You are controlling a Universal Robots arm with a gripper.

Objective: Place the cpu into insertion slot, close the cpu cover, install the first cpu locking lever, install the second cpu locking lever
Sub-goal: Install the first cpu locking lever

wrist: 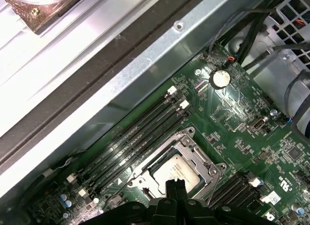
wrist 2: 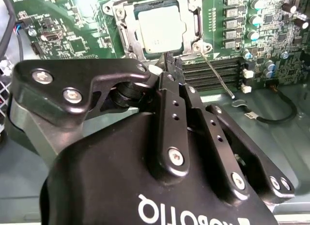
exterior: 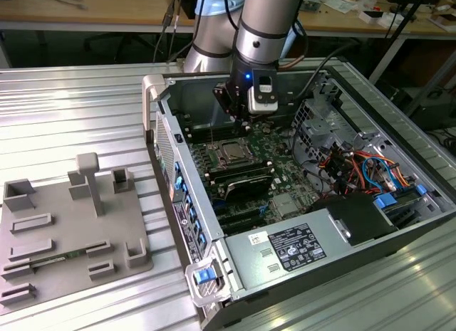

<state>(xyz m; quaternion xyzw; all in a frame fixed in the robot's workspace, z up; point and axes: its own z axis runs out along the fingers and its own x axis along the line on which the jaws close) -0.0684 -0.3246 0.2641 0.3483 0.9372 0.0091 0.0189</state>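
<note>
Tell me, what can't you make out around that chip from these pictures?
- Second wrist view: the gripper hides the cover's near edge; whether it touches is unclear.
- First wrist view: the gripper hides part of the cpu.
- Exterior view: the socket is too small to tell whether anything is locked.

Exterior view overlooks the case (exterior: pixel 165 132); both wrist views closely share the cpu (wrist 2: pixel 160 32) (wrist: pixel 177 170).

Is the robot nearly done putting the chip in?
The silver-grey square cpu sits in the black insertion slot, and the thin silver cpu cover looks closed over it. The black gripper, shut, hangs by its edge. One thin metal lever sticks out, seemingly unlatched.
</note>
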